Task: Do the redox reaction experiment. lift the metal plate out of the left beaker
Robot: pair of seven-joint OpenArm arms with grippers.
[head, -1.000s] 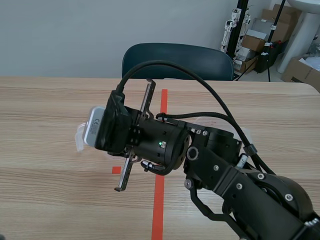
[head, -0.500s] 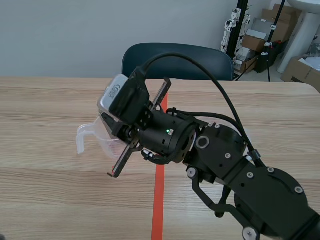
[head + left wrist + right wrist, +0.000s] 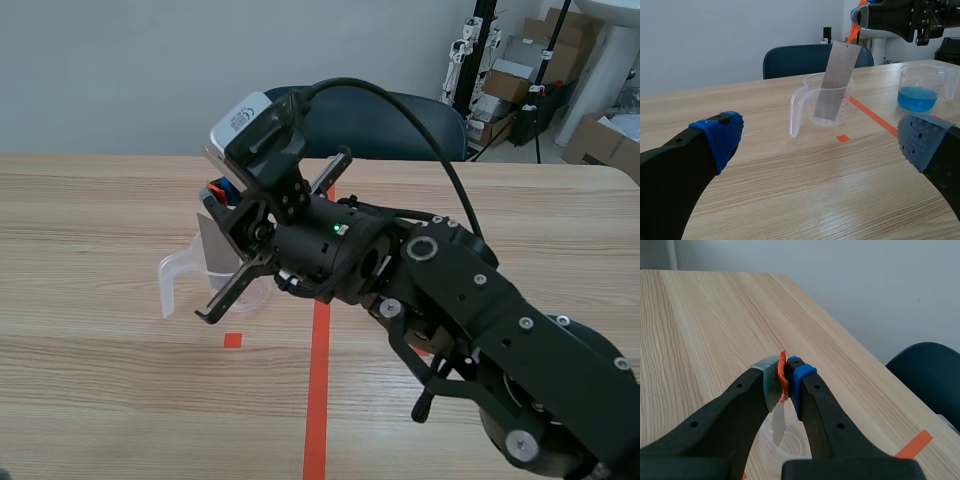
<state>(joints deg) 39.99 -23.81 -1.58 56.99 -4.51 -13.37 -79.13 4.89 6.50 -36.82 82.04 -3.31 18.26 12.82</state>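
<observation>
A clear left beaker (image 3: pixel 822 102) with a handle stands on the wooden table; it shows as the beaker (image 3: pixel 190 280) in the scene view. A grey metal plate (image 3: pixel 836 80) with an orange tab on top leans tilted, its lower end still inside the beaker. My right gripper (image 3: pixel 218 192) reaches across from the right and is shut on the tab; in its own view the right gripper (image 3: pixel 785 377) pinches the orange tab above the plate (image 3: pixel 778 422). My left gripper (image 3: pixel 822 136) stands open, low and well short of the beaker, holding nothing.
A second beaker (image 3: pixel 920 90) with blue liquid stands to the right of the orange tape line (image 3: pixel 872 116). In the scene view the right arm (image 3: pixel 480 330) covers much of the table's right half. A dark chair (image 3: pixel 400 120) stands behind the far table edge.
The right gripper has risen and turned over the left beaker, drawing the metal plate upward. More of the beaker now shows.
</observation>
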